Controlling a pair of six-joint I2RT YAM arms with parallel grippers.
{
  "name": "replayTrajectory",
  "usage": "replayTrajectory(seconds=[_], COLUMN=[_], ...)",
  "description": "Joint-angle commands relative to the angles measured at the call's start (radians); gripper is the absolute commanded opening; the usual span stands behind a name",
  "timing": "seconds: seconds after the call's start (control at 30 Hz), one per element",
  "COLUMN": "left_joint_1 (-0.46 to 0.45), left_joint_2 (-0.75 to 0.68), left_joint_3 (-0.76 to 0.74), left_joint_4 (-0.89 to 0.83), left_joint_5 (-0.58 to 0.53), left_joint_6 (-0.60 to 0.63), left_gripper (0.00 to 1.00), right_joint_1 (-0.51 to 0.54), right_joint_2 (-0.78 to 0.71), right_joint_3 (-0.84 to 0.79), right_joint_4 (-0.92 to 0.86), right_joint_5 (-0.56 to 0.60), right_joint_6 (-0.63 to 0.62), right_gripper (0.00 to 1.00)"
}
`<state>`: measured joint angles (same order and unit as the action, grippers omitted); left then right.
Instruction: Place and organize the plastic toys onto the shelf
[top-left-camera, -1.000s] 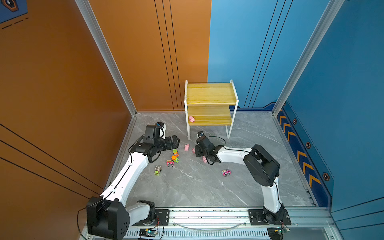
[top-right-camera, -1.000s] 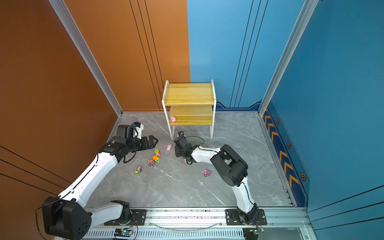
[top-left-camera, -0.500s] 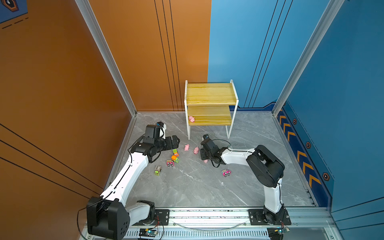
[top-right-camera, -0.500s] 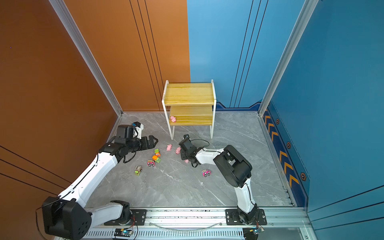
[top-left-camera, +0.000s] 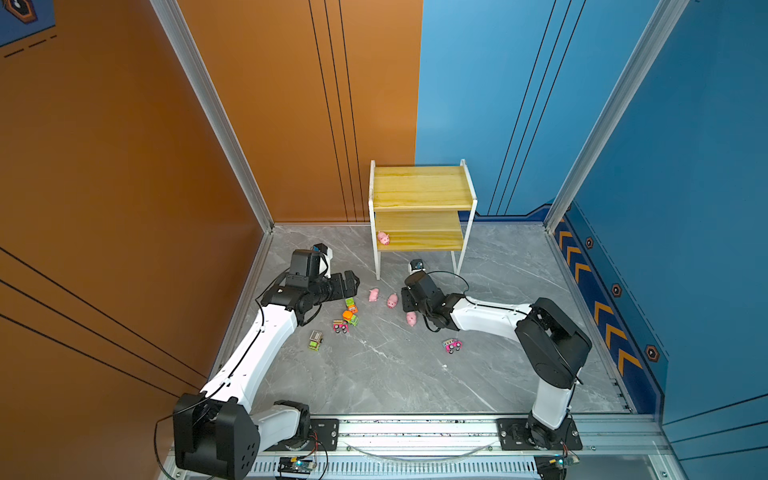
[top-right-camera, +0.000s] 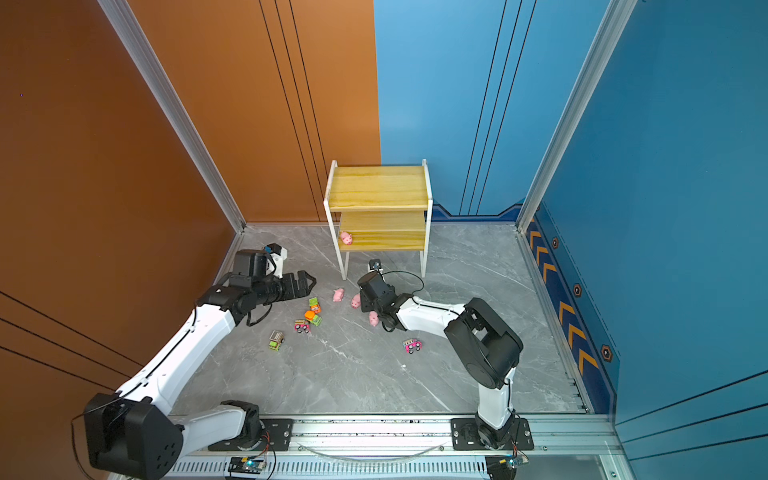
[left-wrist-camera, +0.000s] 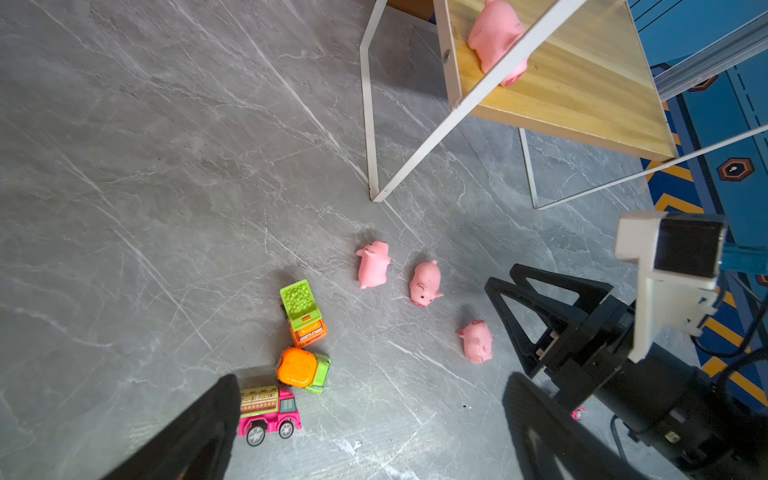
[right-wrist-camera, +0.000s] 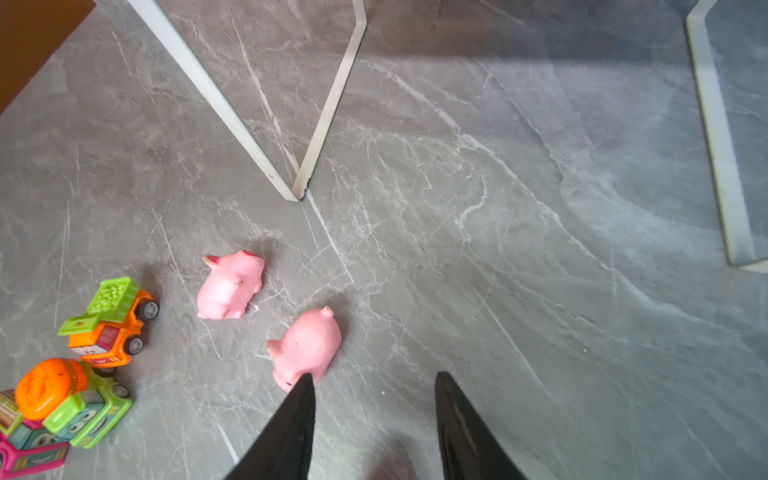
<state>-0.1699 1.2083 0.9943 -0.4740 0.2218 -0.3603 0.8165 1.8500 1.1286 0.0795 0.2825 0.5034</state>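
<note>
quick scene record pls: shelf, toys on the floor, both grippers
shelf: two boards, upper one bare
shelf pig: left end of lower board
floor pigs: three, in front of the shelf
clustered: dump truck, mixer, pink truck
stray: green-and-tan truck; second pink truck, apart on the right
left gripper: open, empty, near the dump truck
right gripper: open, empty, middle pig beside one finger
</note>
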Motion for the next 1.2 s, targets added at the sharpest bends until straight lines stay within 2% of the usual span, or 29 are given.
replayTrajectory(seconds=[0.0,0.13,0.3,0.53,1.17], left_joint_1=[0.008,0.012,0.012,0.018,0.029], left_joint_2=[-0.012,-0.018,-0.036,-0.044,-0.052], left_joint_3=[-0.015,-0.017,-0.019,-0.019,-0.023], left_joint_4=[0.014,0.016,0.021,0.023,0.031], left_joint_5=[0.018,0.024,0.024,0.033,0.042], left_joint_6=[-0.009,-0.011,-0.017,-0.025,-0.031], left_gripper=[1.0,1.0,1.0,1.0,1.0], right_joint_1=[0.054,0.101,0.154,0.169,0.163], right_joint_2=[0.0,0.045,0.107,0.21,0.387], right_joint_3=[0.001,0.074,0.165,0.298,0.46], right_joint_4=[0.012,-0.088,-0.184,-0.335,-0.417], right_joint_5=[0.144,0.246,0.329,0.339,0.359], right_joint_6=[0.136,0.29,0.385,0.514,0.521], right_gripper=[0.52,0.58,0.62,0.65,0.6])
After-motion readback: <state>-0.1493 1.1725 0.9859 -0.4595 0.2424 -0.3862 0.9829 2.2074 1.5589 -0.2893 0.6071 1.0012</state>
